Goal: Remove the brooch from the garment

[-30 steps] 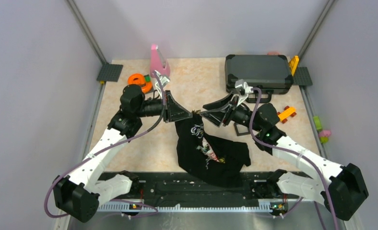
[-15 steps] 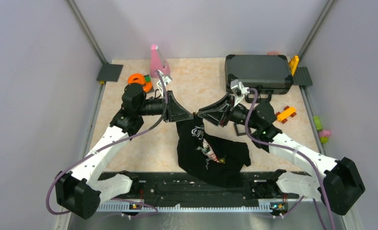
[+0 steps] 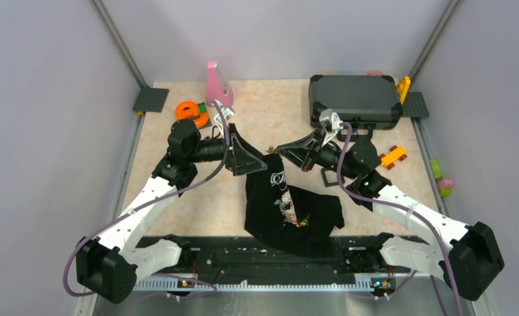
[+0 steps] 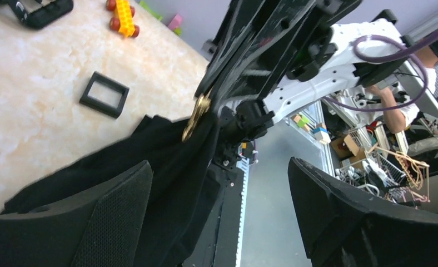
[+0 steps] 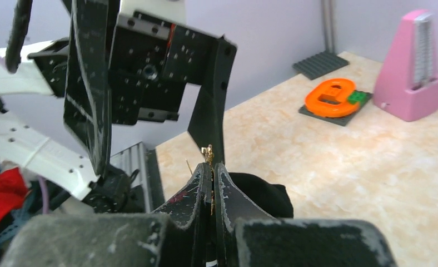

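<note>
While pinching the brooch (image 4: 197, 114) in the closed right gripper (image 5: 212, 167), likely best clamping the gaping left gripper (image 4: 217, 169) onto the black T-shirt (image 3: 276, 214) before pulling.

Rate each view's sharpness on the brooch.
Left wrist: the brooch glints gold, blurred against the garment. Right wrist: it is tiny but in focus at the right claw tip, the claw's base blurred. Top external: evenly lit, brooch too small to resolve.

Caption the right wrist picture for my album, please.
Right gripper pinches the tiny gold brooch by the black T-shirt, left gripper open opposite.
</note>
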You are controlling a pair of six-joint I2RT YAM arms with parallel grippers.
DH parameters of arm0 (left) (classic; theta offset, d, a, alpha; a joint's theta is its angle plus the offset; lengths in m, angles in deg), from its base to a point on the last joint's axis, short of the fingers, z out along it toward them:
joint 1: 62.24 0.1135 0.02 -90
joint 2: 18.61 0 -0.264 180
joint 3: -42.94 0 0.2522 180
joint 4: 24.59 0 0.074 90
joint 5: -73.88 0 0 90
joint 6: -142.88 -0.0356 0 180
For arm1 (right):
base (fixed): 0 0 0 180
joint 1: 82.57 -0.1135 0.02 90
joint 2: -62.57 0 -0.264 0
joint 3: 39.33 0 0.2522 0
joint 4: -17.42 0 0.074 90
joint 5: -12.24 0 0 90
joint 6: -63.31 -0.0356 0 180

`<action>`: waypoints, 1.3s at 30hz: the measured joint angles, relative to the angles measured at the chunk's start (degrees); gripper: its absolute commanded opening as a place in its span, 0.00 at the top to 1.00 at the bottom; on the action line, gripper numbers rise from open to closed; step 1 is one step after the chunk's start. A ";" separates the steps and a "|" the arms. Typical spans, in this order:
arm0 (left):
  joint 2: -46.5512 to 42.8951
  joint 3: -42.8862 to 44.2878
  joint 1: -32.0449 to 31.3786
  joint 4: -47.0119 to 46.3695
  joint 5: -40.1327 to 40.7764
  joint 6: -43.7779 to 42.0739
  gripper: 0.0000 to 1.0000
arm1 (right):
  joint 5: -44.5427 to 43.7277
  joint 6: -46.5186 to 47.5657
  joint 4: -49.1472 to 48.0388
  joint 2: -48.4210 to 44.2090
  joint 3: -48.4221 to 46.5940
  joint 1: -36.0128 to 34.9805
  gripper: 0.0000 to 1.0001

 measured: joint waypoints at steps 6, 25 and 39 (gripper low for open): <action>-0.72 -8.04 -0.66 -2.73 4.76 0.02 0.05 | -4.33 2.51 3.69 -0.63 -1.11 0.00 1.00; 6.40 -12.76 -5.01 -11.06 12.35 -2.32 1.00 | -10.27 6.95 10.27 0.00 -2.93 0.00 1.00; -0.20 2.03 10.19 20.63 21.79 -7.85 1.00 | -24.00 20.76 23.04 0.50 1.33 0.00 1.00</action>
